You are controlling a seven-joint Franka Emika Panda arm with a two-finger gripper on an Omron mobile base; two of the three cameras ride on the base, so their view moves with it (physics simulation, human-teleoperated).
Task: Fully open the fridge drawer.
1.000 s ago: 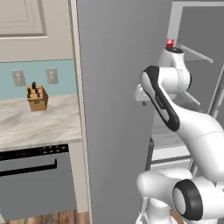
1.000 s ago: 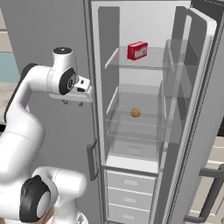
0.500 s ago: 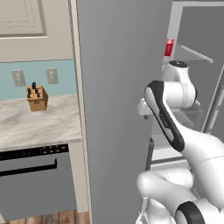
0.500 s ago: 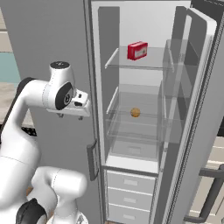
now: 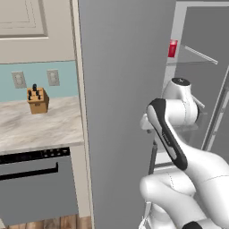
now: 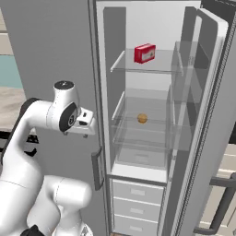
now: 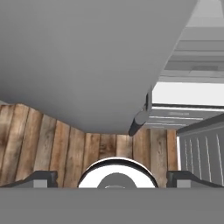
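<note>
The fridge stands open in the right base view, its white inside visible. The fridge drawer (image 6: 142,146) of clear plastic sits at about 5 o'clock from the picture's centre, under the glass shelf with a small orange ball (image 6: 142,118) and above the stacked grey drawer fronts (image 6: 138,207). It looks pushed in, its front about level with the shelf edges. A red box (image 6: 144,53) rests on the upper shelf at 12 o'clock.

The gripper (image 7: 112,178) points down at the wooden floor (image 7: 65,148); its two dark fingertips (image 7: 41,178) stand far apart with nothing between them, so the hand is released. The arm's wrist is at 9 o'clock of the drawer, outside the fridge, not touching it. A knife block (image 5: 37,99) stands on the counter (image 5: 40,127).
</note>
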